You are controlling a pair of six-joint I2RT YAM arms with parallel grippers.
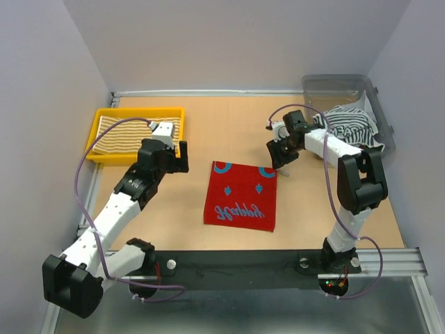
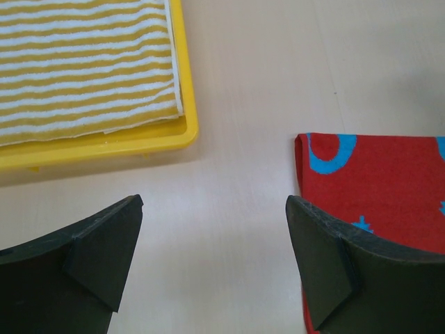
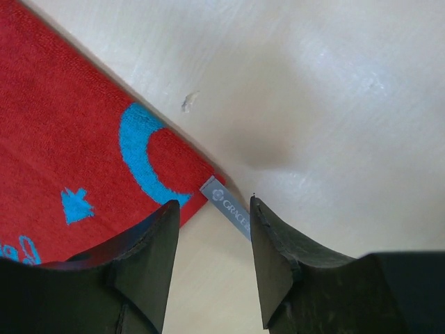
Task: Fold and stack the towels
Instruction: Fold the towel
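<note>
Currently | red towel (image 1: 240,196): folded flat, blue motifs | grey label (image 3: 229,207) at corner

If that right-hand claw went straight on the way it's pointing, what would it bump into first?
Most likely the grey label on the red towel corner: it lies between the open jaws of the right gripper, with the table just beneath. Depth is hard to judge.

Ahead of the left gripper (image 2: 214,203) jaws, the yellow-striped towel (image 2: 83,69) runs off the top and left edges. The red towel (image 2: 375,174) slips under the right-hand jaw and off the frame. Between the right gripper (image 3: 213,205) jaws, the grey label (image 3: 224,204) reads only partly, its end behind a jaw.
</note>
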